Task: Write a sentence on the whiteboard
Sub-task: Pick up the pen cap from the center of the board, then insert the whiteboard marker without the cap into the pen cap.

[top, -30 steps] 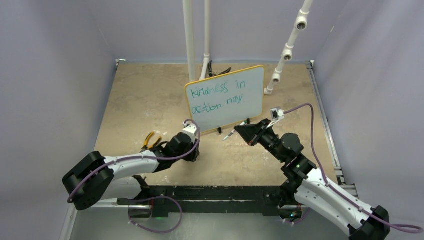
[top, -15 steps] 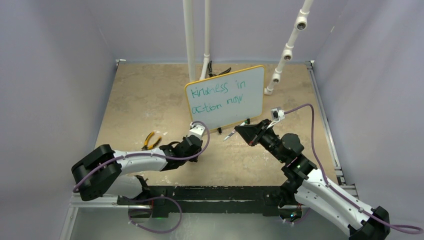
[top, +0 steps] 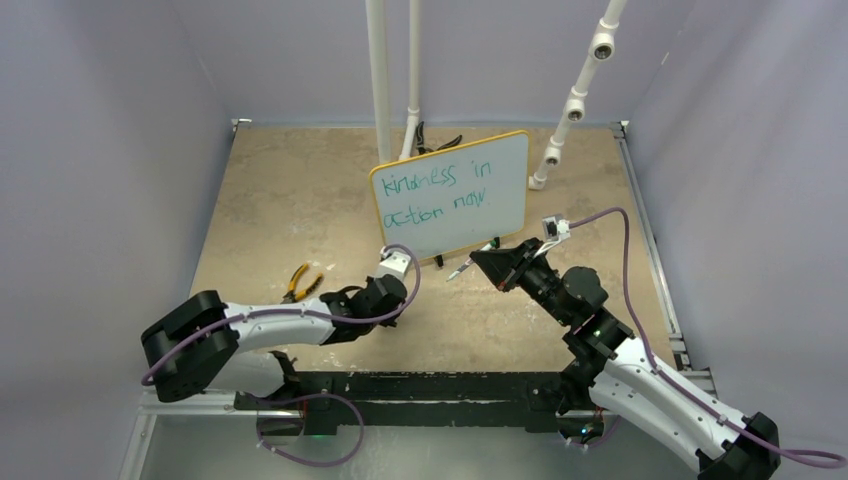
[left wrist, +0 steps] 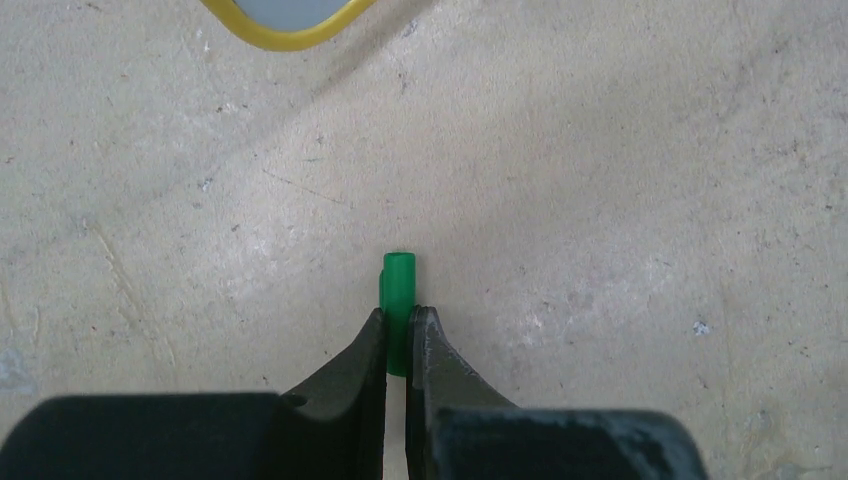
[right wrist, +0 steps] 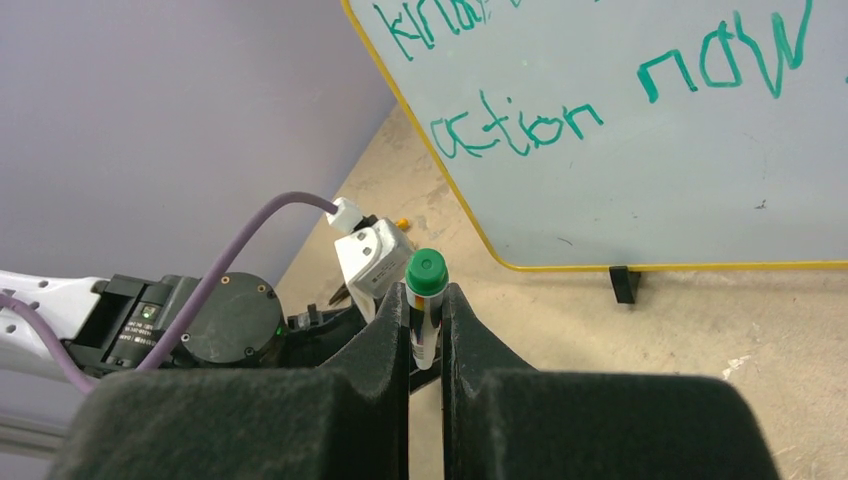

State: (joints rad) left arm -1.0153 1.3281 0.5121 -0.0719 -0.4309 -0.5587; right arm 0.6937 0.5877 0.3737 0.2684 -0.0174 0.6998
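Observation:
The whiteboard (top: 452,205) stands tilted at mid-table on small black feet, with a yellow frame. The sentence (top: 440,188) reads "kindness in action now" in teal lettering. The right wrist view shows the board (right wrist: 650,190) and the words "action now" (right wrist: 520,125). My right gripper (top: 476,258) is shut on a marker pen (right wrist: 424,310) with a green end, just in front of the board's lower edge. My left gripper (top: 393,300) is low over the table near the board's lower left corner (left wrist: 285,35) and is shut on a small green cap (left wrist: 398,290).
Yellow-handled pliers (top: 300,280) lie on the table left of my left gripper. White pipes (top: 380,80) rise behind the board and another (top: 575,105) leans at the back right. A dark tool (top: 440,145) lies behind the board. Purple walls enclose the table.
My left arm has shifted only slightly, and its gripper has just closed. The right arm and the board have not moved.

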